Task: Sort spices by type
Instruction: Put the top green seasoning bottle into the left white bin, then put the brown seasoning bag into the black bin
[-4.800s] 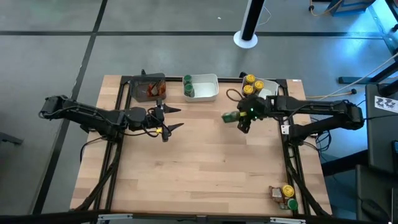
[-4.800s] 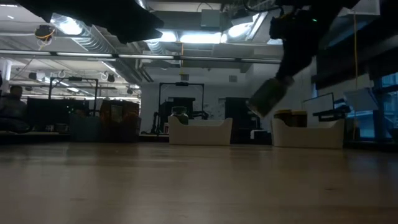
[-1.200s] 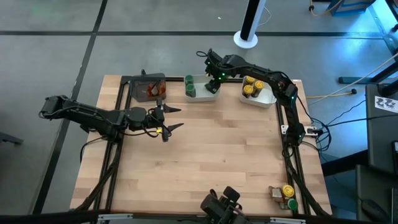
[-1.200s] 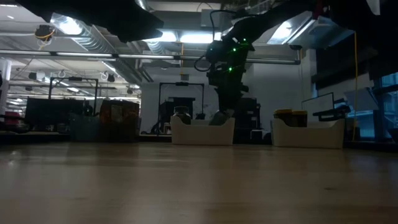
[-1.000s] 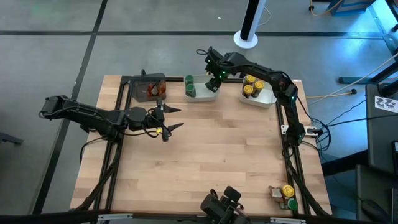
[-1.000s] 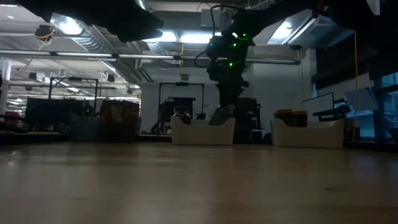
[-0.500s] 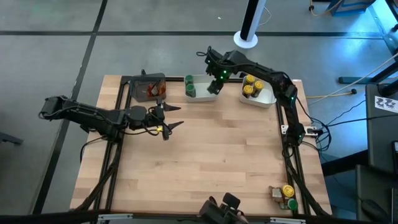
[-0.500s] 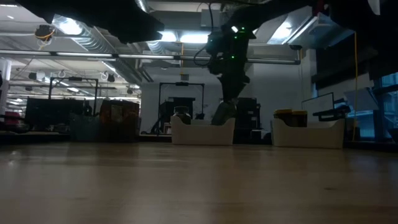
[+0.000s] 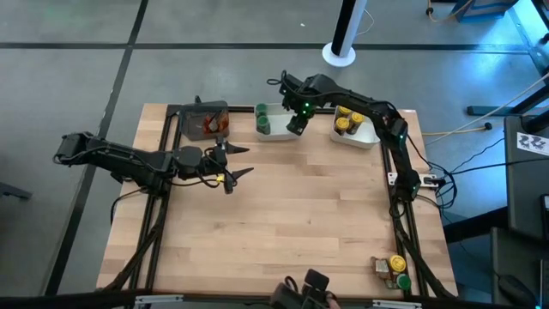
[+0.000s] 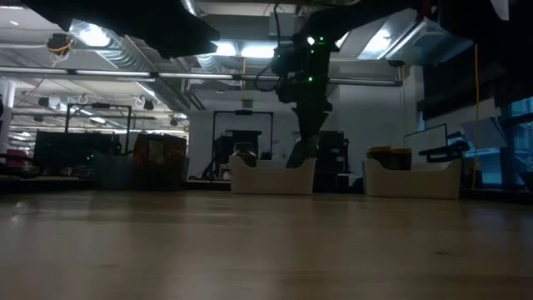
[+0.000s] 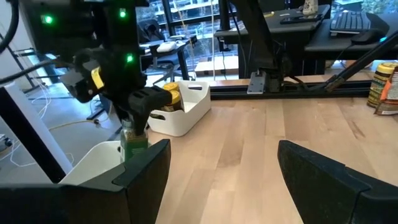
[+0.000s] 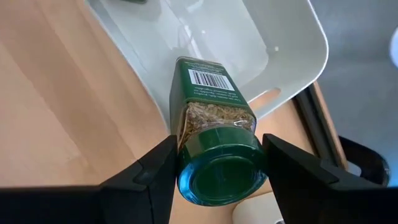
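A green-lidded spice jar [image 12: 211, 130] hangs over the middle white tray [image 9: 279, 129] at the table's far edge, with my right gripper [image 9: 295, 126] shut on it. Two other green-lidded jars stand in that tray's left end. Yellow-lidded jars [image 9: 345, 120] stand in the right white tray [image 9: 367, 136]. Reddish-brown jars [image 9: 208, 125] sit in the dark tray [image 9: 199, 110] at the far left. My left gripper [image 9: 233, 164] stands open and holds nothing, above the left half of the table. My right gripper pinches the jar between its two fingers at the green lid [image 12: 186, 168] and the glass just under it. The fingers come steeply from above. The jar hangs tilted, lid up, bottom [image 12: 205, 71] over the tray's near wall; whether it touches the tray I cannot tell.
Several more jars [image 9: 393, 269] stand at the table's near right corner. The wooden tabletop [image 9: 300, 215] between the trays and the near edge is bare. The black frame rails [image 9: 396, 206] run along the table's sides.
My right gripper, still shut on the green-lidded jar, has moved left and toward the table's far edge, to over the middle white tray. It has also tipped to point more steeply down.
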